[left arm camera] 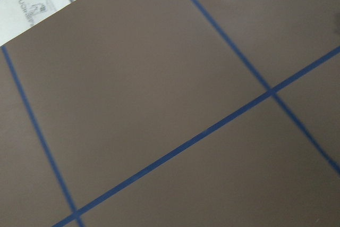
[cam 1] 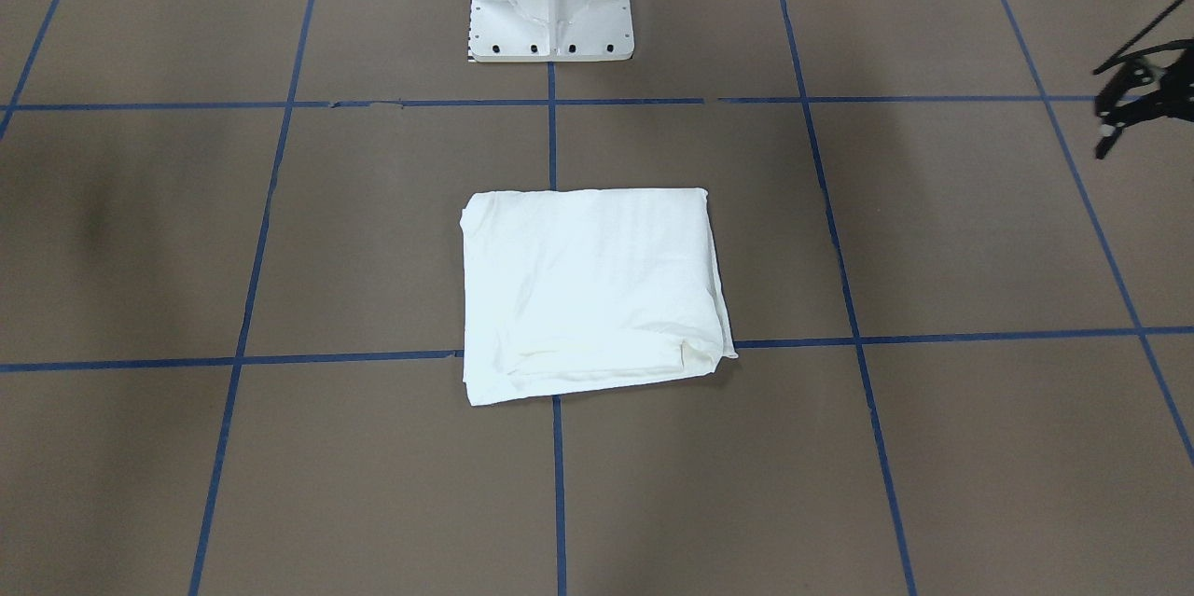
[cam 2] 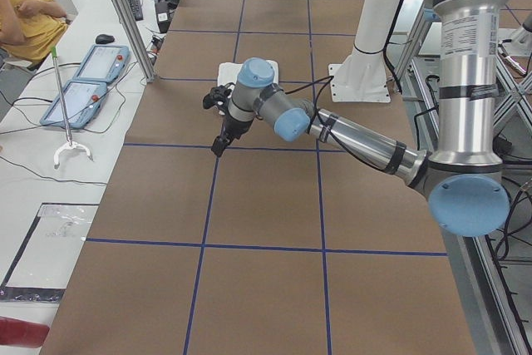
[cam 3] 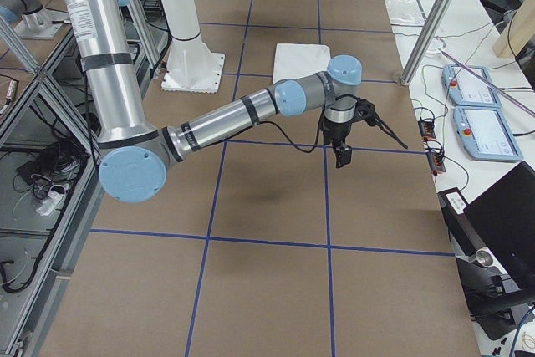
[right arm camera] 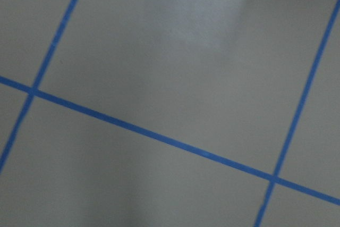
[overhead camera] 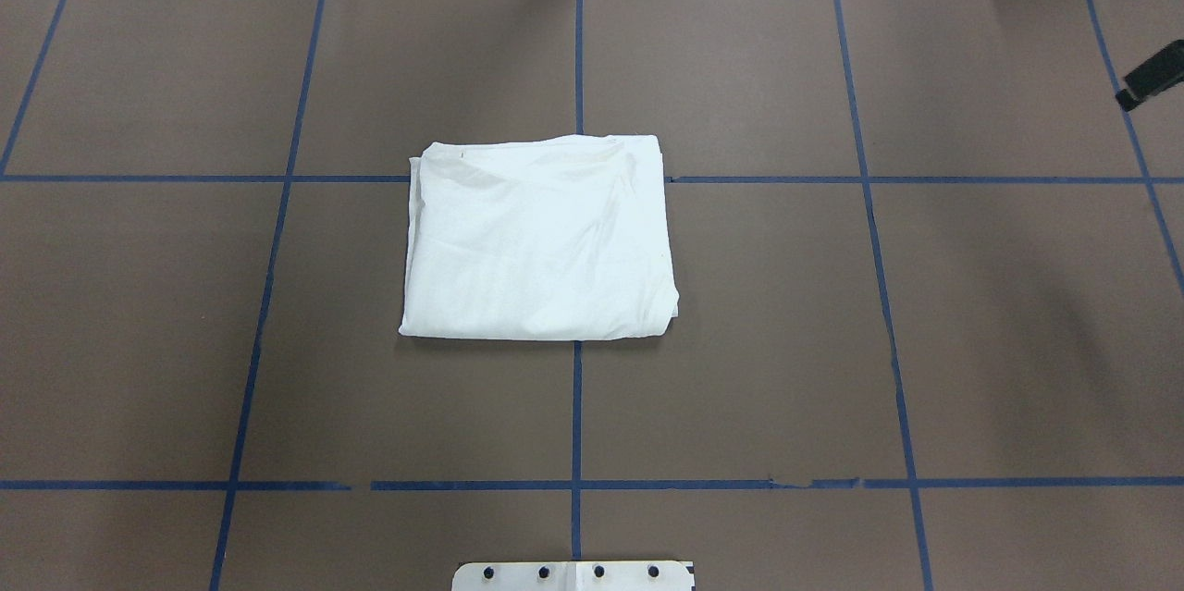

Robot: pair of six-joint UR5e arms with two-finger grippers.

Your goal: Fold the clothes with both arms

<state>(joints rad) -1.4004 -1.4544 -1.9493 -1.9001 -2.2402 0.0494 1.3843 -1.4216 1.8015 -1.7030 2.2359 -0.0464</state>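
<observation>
Clearly splayed, empty: left pincer (cam 1: 1110,108).

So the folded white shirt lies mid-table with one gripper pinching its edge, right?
No gripper pinches it. The folded white shirt does lie mid-table, but it lies alone: the overhead view shows the right gripper far off to the side, and the front-facing view shows the left gripper well clear too.
</observation>
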